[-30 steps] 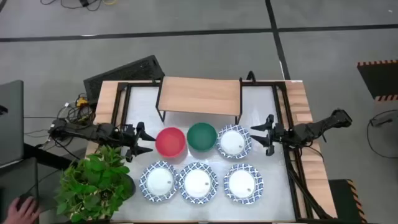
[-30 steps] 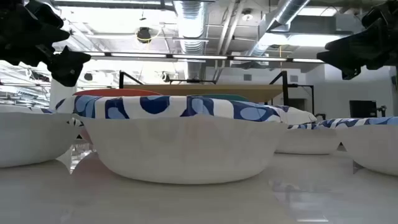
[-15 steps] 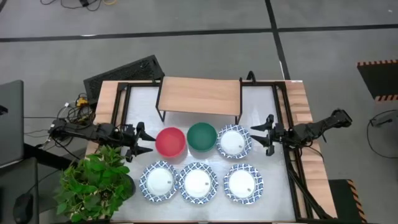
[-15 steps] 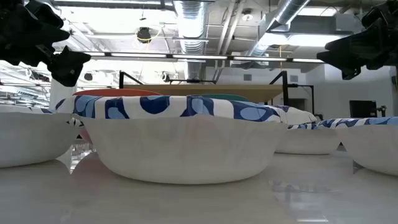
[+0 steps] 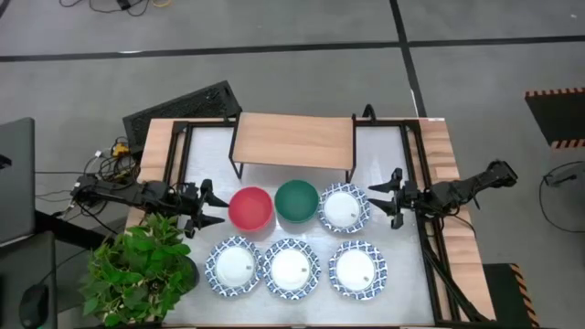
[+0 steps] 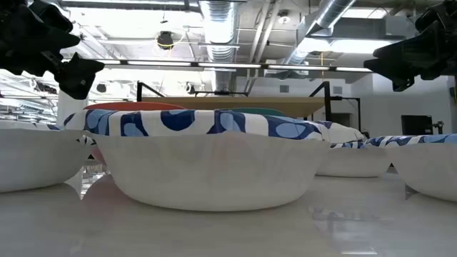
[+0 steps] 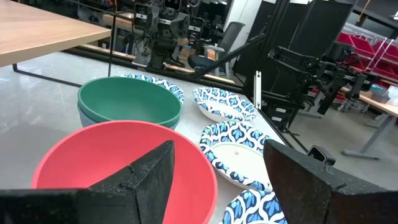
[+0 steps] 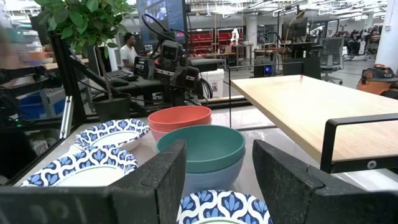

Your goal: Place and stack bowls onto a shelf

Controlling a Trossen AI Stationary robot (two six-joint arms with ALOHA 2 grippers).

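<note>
**Holding position: arms unmoved, person's hand gone from the lower left corner**

Left gripper (image 5: 208,205) and right gripper (image 5: 382,195) are hovering, fingers apart, flanking eight bowls (image 5: 291,239) sitting on the white table (image 5: 393,292) before the empty shelf (image 5: 292,137). Potted plant (image 5: 139,270) is standing at the left; grey floor (image 5: 274,55) is surrounding.

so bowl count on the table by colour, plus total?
red bowl: 1
green bowl: 1
pink bowl: 1
light blue bowl: 1
blue-patterned bowls with white centres: 4
Total: 8
</note>
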